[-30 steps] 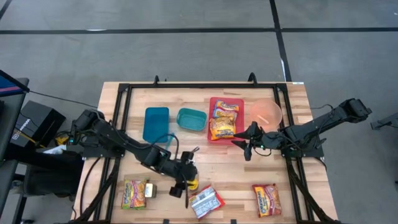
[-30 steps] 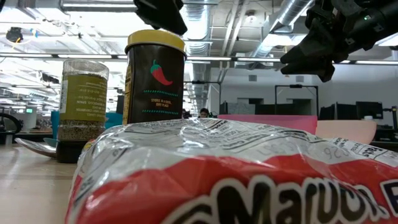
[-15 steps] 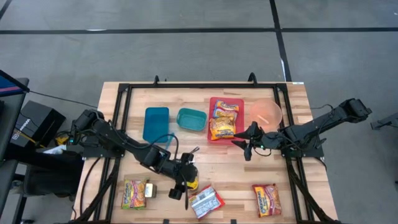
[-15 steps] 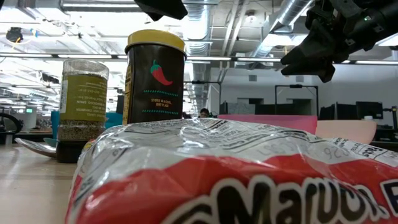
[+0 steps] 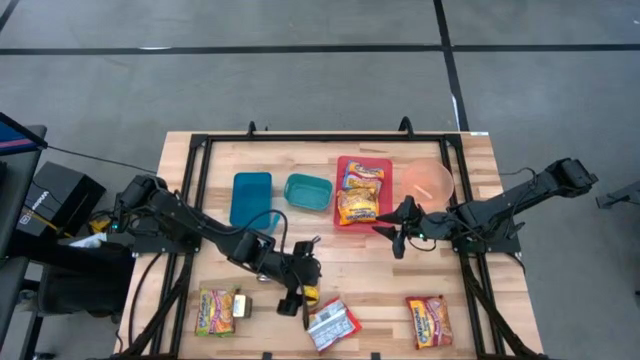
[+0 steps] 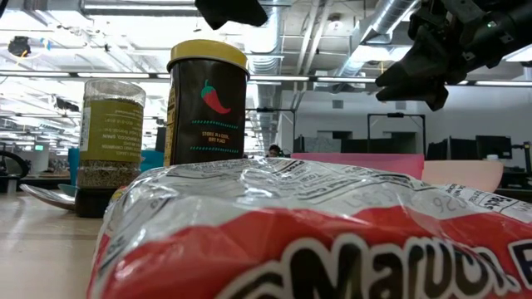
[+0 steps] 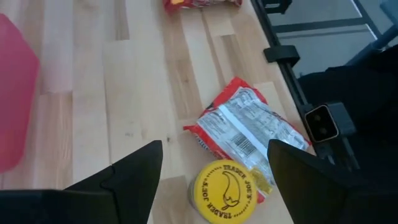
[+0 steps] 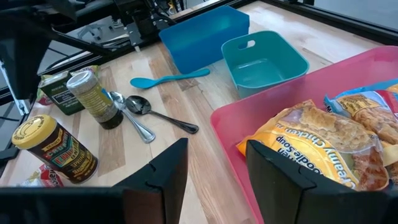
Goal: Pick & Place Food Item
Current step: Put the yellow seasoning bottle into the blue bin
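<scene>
Landmark: red tray (image 5: 362, 189), far-centre of table (image 5: 470, 150); two yellow soup/noodle packs (image 5: 357, 205) lie in it.
Spice can (image 7: 226, 190): yellow lid, upright on table, well to near side of tray, twd near edge. Free-standing, not gripped.
L gripper (image 7: 214, 163): hangs over the can, well apart from tray on its near-left. Jaws wide apart, nothing between them; can lid shows in the gap below.
R gripper (image 8: 217, 158): in the air just off tray's near-right corner, pointing at tray. Jaws part-open, nothing held.
Ramen pack (image 5: 331, 324): red/silver, flat, touching or just beside can on the side away from tray; fills front of low view.
Ramen pack 2 (image 5: 428, 320): near-right of tray, by near edge.
Herb jar (image 8: 94, 98): upright, beside can, left-near of tray.
Spoons (image 8: 138, 114): two metal, betw jar and tray.
Blue spoon (image 8: 168, 78): left of tray, near teal tub.
Teal tub (image 5: 307, 192): just left of tray.
Blue bin (image 5: 251, 199): left of tub.
Pink bowl (image 5: 428, 181): just right of tray.
Green pack (image 5: 217, 310): far near-left of tray.
</scene>
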### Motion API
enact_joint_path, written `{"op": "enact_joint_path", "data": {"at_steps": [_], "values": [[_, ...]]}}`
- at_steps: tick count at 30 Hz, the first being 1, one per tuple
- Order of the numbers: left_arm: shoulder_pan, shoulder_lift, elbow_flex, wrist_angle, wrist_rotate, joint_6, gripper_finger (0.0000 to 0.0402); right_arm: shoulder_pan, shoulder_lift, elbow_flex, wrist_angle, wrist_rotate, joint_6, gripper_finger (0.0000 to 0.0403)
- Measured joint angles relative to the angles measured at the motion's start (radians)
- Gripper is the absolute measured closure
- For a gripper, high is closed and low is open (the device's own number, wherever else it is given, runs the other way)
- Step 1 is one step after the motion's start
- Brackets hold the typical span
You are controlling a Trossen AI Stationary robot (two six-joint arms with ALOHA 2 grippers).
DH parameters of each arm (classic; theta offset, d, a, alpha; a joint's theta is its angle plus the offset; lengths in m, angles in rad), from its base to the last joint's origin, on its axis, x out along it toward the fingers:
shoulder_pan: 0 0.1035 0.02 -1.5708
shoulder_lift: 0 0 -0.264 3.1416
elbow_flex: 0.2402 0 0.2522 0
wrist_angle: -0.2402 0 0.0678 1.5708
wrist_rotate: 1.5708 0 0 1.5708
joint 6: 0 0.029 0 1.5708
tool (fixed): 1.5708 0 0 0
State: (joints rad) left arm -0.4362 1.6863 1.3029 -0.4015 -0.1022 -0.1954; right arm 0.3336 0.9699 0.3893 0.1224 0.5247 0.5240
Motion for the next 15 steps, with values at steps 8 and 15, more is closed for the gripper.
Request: {"op": "enact_joint_path", "data": {"at_steps": [8, 15], "values": [[0.0, 0.0, 0.0, 0.033, 0.028, 0.012, 0.0114, 0.0, 0.0, 0.0, -0.014, 0.0, 0.0, 0.0246], [0.0, -0.001, 0.042, 0.017, 0.029, 0.045, 0.0114, 0.0, 0.0, 0.0, -0.015, 0.0, 0.0, 0.0246]]}}
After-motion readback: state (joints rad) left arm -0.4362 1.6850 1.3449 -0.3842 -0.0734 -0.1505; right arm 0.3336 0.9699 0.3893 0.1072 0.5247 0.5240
